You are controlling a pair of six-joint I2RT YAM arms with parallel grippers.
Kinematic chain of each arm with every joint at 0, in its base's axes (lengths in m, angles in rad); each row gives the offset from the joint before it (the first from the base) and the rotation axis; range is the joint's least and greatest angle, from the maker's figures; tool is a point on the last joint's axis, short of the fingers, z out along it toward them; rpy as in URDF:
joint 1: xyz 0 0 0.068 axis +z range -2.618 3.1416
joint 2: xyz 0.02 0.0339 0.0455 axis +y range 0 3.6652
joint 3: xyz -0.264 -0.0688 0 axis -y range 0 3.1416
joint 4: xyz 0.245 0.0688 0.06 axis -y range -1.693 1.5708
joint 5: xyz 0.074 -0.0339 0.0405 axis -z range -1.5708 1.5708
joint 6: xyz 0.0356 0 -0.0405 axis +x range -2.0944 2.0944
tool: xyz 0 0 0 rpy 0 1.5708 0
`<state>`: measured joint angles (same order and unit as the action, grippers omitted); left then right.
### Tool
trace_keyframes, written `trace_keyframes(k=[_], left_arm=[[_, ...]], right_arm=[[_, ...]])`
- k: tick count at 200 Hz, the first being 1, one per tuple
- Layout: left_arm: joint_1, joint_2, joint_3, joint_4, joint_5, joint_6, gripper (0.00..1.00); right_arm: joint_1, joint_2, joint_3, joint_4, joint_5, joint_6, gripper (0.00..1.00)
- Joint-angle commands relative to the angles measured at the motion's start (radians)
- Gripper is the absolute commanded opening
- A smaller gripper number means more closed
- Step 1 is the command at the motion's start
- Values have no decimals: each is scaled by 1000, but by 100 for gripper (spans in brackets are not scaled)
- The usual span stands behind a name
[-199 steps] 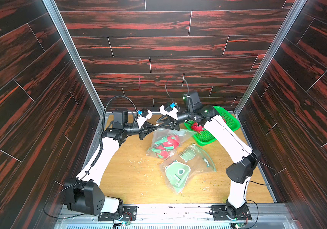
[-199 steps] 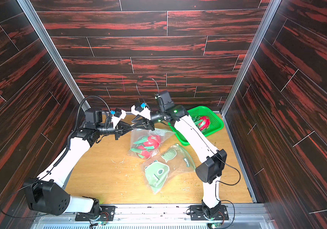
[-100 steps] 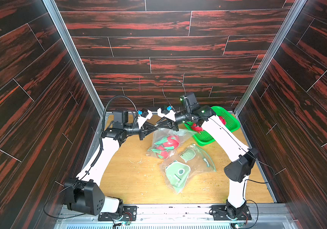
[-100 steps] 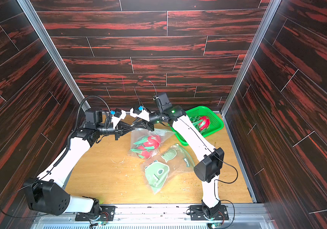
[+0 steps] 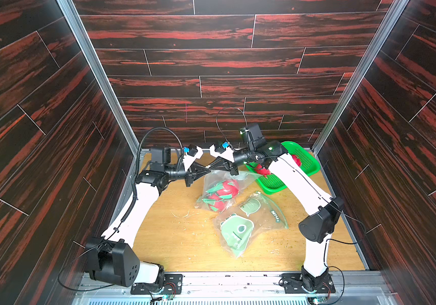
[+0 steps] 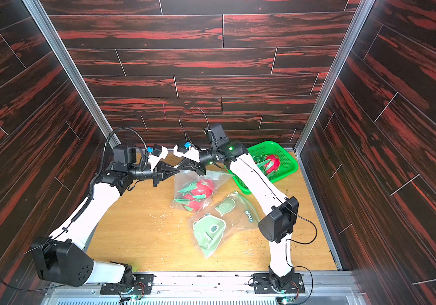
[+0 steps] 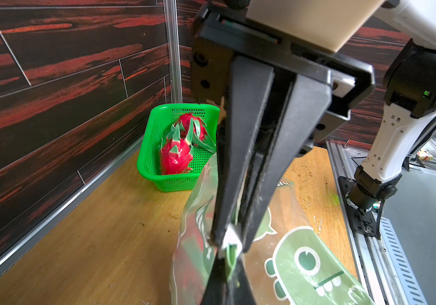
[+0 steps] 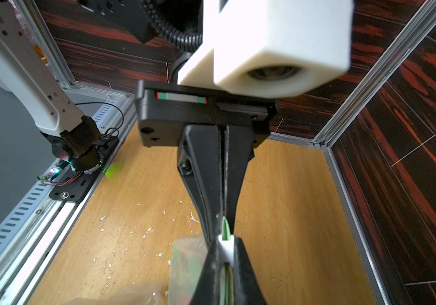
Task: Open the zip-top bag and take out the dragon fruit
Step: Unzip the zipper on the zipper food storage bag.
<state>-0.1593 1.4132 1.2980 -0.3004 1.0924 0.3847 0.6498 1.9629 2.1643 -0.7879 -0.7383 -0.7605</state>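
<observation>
right gripper (image 5: 213, 167) has shifted toward frame left and clamped on the white slider (image 8: 226, 245), tip to tip with the left gripper (image 5: 207, 169), itself pinching the zip-top bag (image 5: 243, 178) by its green lip at upper centre, dragon fruit (image 5: 226, 188) sagging inside. a crooked pull could slip the slider or tear the film; jaws hide the zip track, and the fruit count inside is unclear

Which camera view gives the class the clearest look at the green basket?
The left wrist view: the green basket shows almost whole, with two dragon fruit plain inside. In both top views the right arm crosses the basket and hides part of it. The right wrist view does not show it.
</observation>
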Motion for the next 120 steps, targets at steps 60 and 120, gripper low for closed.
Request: trace_keyframes(k=[60,120], left_arm=[[-3,-105,-6,164,-124,-115,0],[4,-213,-121,386,-334,-257,0]], right_arm=[[-48,-29,-51,26,36,45,0],[-133,-147,-289,176,23,81,0]])
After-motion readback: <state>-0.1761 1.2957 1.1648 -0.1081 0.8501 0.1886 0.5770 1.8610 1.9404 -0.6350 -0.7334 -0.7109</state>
